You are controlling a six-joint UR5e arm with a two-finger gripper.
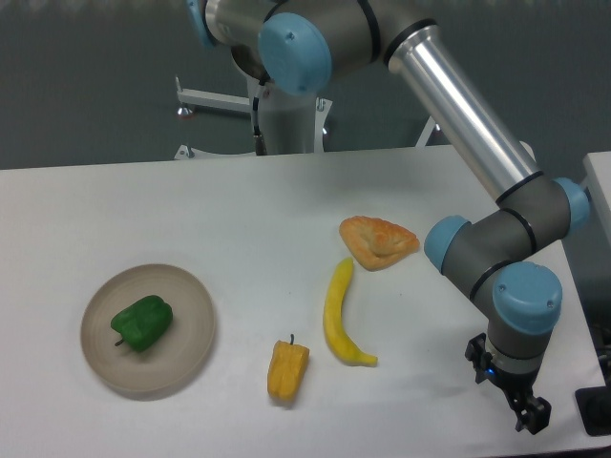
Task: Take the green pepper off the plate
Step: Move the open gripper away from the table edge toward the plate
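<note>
The green pepper [143, 322] lies a little left of centre on the round beige plate [191, 329] at the table's front left, with its short stem pointing to the front left. My gripper [531, 418] hangs low over the table's front right corner, far to the right of the plate, and points down. Its dark fingers stand wide apart, with a gap showing between their tips. Nothing shows between or under them.
A yellow-orange pepper [287, 370] lies right of the plate, with a banana [340, 315] beyond it. A pastry [380, 240] sits near the table's middle. The arm's forearm [468, 124] slants over the right side. A dark object [597, 410] sits at the right edge.
</note>
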